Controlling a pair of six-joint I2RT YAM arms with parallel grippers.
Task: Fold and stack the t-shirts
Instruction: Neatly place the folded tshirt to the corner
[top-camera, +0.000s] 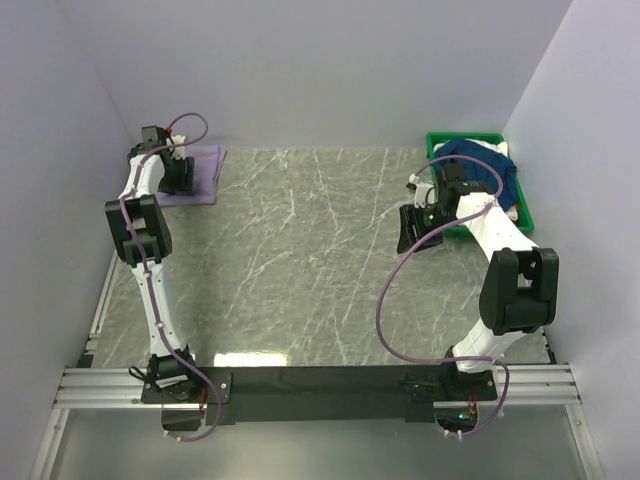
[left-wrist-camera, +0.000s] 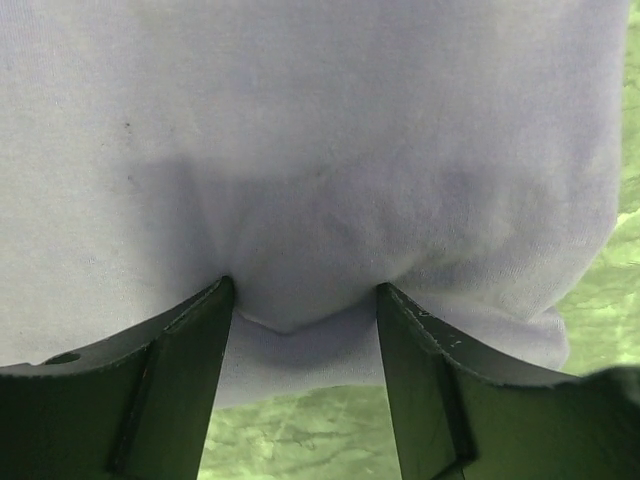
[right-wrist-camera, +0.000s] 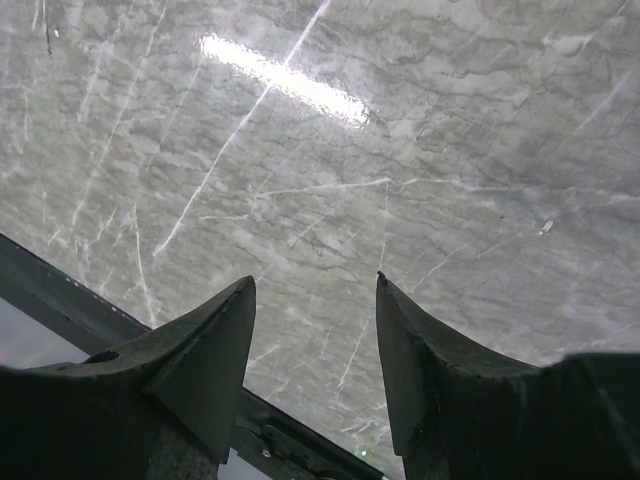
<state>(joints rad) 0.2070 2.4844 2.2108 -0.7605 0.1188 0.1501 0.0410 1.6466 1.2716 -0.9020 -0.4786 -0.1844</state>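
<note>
1. At the far left corner of the marble-patterned table lies a folded lavender t-shirt. The left arm's wrist hangs over it and hides its left part from above.
2. Seen from the left wrist, the lavender cloth fills nearly the whole view and runs off the top and left edges, so its full outline cannot be made out.
3. The left gripper has its dark fingers spread apart. Their tips rest against the shirt, and a soft fold of its edge sits loosely in the gap, not pinched.
4. At the far right stands a green bin. Inside is a crumpled navy t-shirt with slivers of a white garment showing around it. The right arm crosses in front and hides the bin's near left side.
5. The right gripper hovers over bare table just beside the bin. Its fingers are spread with nothing between them.
6. A dark rail cuts across the lower left of the right wrist view, partly hidden behind the fingers.
7. A purple cable loops beside the right arm.
</note>
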